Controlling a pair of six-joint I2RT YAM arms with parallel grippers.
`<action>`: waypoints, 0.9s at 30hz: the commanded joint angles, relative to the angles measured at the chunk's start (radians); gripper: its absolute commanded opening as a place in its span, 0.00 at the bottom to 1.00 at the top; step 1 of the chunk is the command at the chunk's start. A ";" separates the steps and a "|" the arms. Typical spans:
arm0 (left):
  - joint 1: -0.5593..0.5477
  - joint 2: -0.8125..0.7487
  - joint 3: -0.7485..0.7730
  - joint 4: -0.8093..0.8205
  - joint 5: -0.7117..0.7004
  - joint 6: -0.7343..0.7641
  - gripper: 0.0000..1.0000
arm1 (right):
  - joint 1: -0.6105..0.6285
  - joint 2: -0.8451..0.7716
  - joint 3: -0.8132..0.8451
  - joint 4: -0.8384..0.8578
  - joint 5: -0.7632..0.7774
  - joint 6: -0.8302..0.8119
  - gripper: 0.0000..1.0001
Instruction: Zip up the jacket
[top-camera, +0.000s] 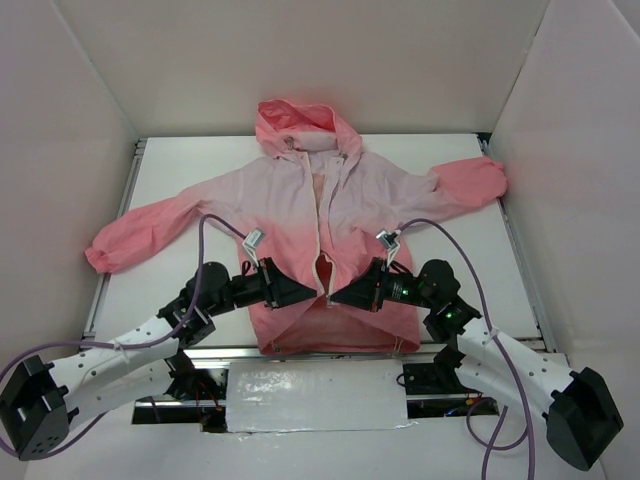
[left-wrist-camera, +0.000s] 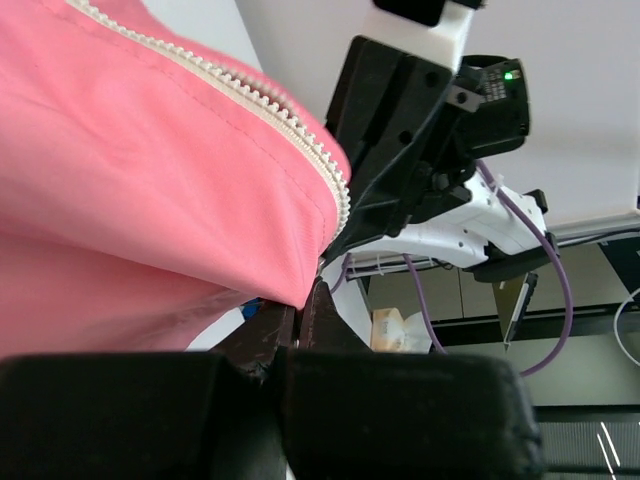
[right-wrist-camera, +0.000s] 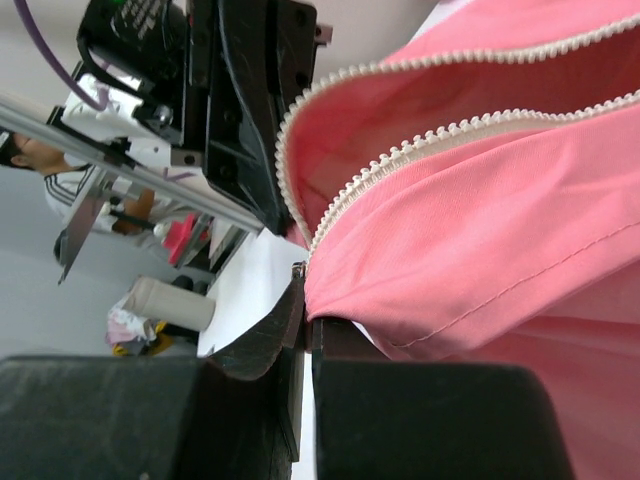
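jacket (top-camera: 285, 200) hem pinched by left hand (top-camera: 316, 293), right hand (top-camera: 337, 298)

White table (top-camera: 180, 290), plain white walls (top-camera: 300, 60)

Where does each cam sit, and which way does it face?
Top external: above and behind the bases, looking down on the table and the spread jacket; both arms show, left claw and right claw meeting at the zipper near the hem.
Left wrist: on the left arm, looking along its own fingers, which pinch pink fabric, toward the right claw.
Right wrist: on the right arm, looking along its own fingers toward the left claw.
Shared: both wrist views show zipper teeth and the opposite claw.
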 joint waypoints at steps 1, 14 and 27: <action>0.005 -0.002 -0.005 0.166 0.047 -0.029 0.00 | -0.005 -0.005 -0.009 0.139 -0.056 0.021 0.00; 0.011 0.062 -0.016 0.260 0.075 -0.047 0.00 | -0.006 -0.011 -0.023 0.154 -0.069 0.028 0.00; 0.014 0.054 -0.027 0.257 0.092 -0.044 0.00 | -0.049 -0.003 -0.014 0.153 -0.108 0.021 0.00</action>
